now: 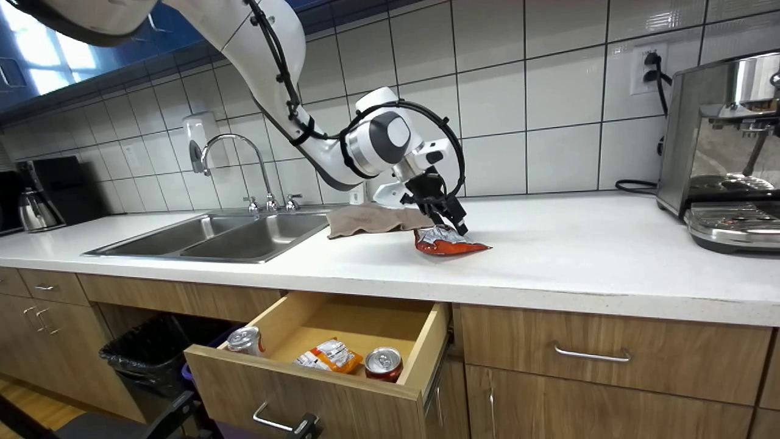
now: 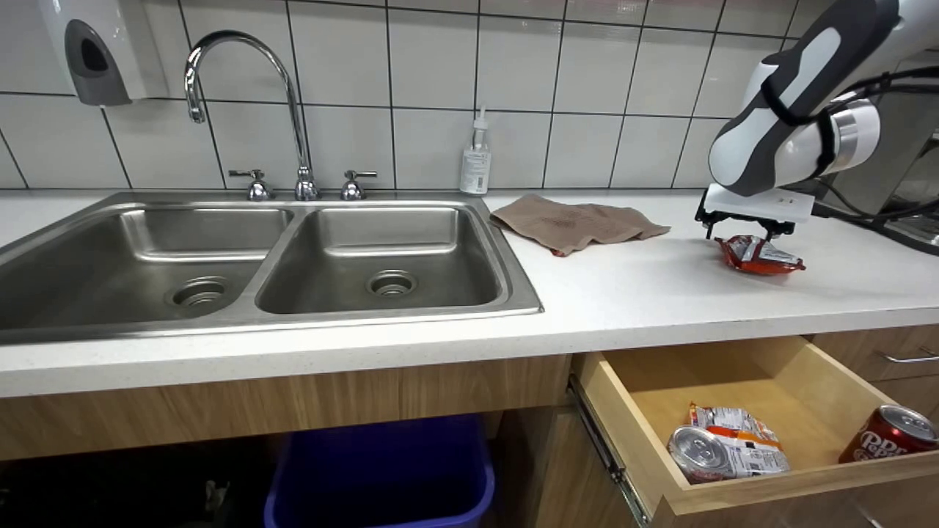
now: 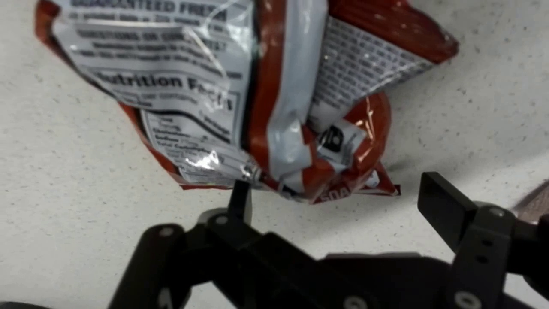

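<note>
The gripper (image 3: 339, 204) has its fingers (image 3: 446, 210) spread wide, with nothing clamped between them; in the wrist view the left-hand fingertip overlaps the lower edge of a crumpled red packet (image 3: 279, 98), though whether it touches cannot be told. The red packet lies printed label upward on the white counter (image 1: 567, 262), the other fingertip standing just clear of its folded end. A strip of worktop separates it from the counter's front edge, and more lies between it and the tiled wall (image 1: 560, 91). To its left in both exterior views the room is tighter, a brown cloth (image 2: 579, 220) lying near; to its right a broad stretch runs to a coffee machine (image 1: 719, 155). Below the front edge juts a pulled-out drawer (image 1: 347, 405). Counted: one red packet at the fingers; one orange-and-white packet (image 1: 332, 356) and two cans (image 1: 384, 364) in the drawer; one cloth; one sink (image 2: 403, 323) with two basins.
</note>
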